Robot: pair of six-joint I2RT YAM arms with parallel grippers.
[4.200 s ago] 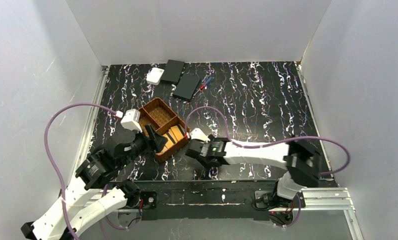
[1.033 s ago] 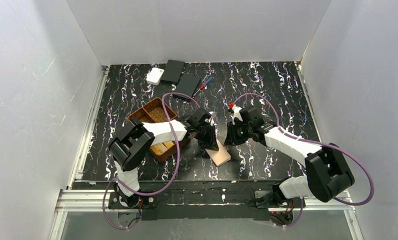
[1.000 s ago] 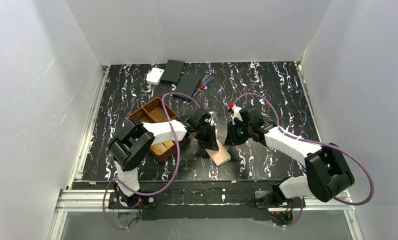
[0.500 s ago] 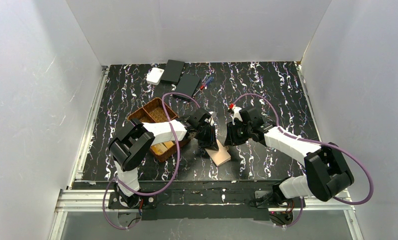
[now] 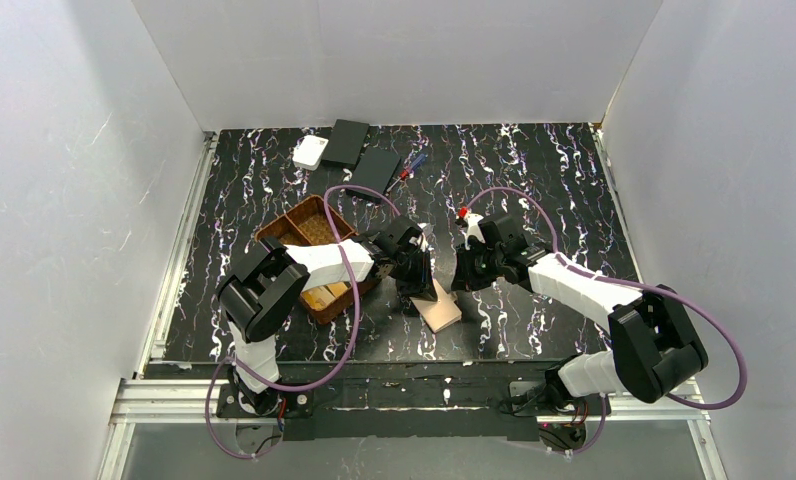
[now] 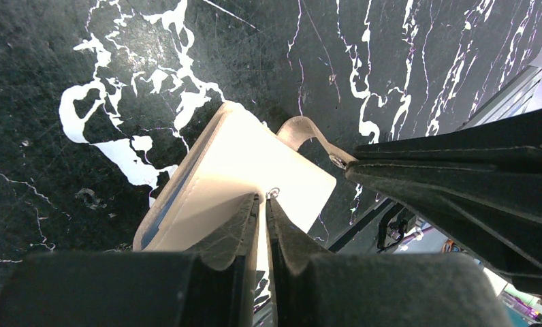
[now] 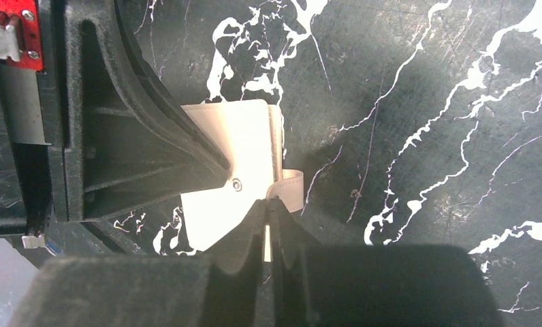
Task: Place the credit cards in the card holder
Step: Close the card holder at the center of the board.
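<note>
Left gripper (image 6: pixel 262 203), fingers nearly together, presses on the folded card holder (image 6: pixel 241 163) lying on the table (image 6: pixel 84 54) between both arms. Its clasp tab (image 6: pixel 301 129) points toward the right gripper (image 7: pixel 267 204) (closed tight, seemingly pinching it), so unfastening looks like that arm's job.

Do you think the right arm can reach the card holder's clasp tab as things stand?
Probably yes: the right claw is at the clasp tab, and the left claw is over the card holder, aside.
</note>
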